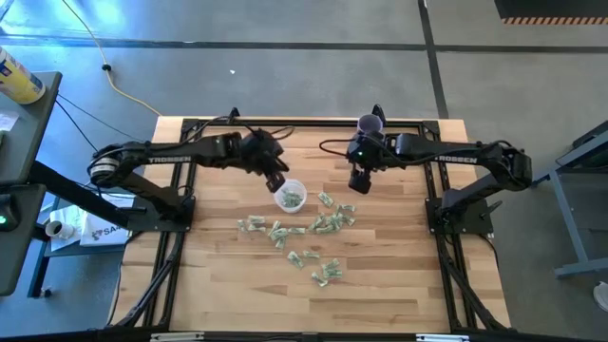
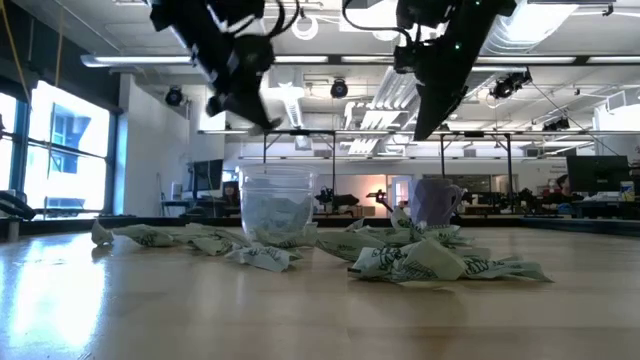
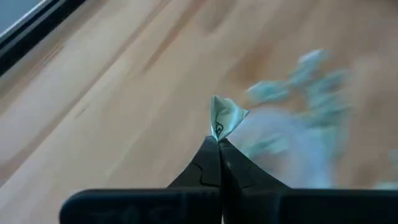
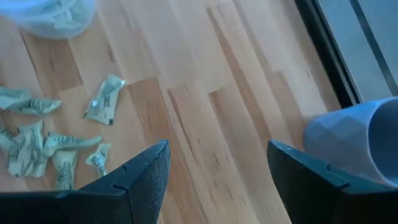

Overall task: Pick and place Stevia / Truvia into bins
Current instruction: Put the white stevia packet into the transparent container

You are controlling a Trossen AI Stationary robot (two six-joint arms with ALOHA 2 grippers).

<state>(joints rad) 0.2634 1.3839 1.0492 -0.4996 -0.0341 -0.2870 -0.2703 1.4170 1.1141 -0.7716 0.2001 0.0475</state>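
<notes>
Pale wooden table [image 1: 218, 285] carries scattered green-and-white paper packets [image 1: 323, 225] beside the small round translucent plastic cup [image 1: 290, 196]. Left gripper [image 1: 276, 182] hangs just above the cup, jaws pinching one packet [image 3: 225, 116]. Right gripper [image 1: 359, 182] hovers near the purple mug [image 1: 370, 124], jaws wide, empty.

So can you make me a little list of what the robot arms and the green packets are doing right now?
left gripper: shut on one green packet, above the cup
right gripper: open, empty, near the purple mug
cup: holds some packets already
loose packets: scattered on the wooden table beside the cup
next move, probably: dropping the held packet into the cup
</notes>
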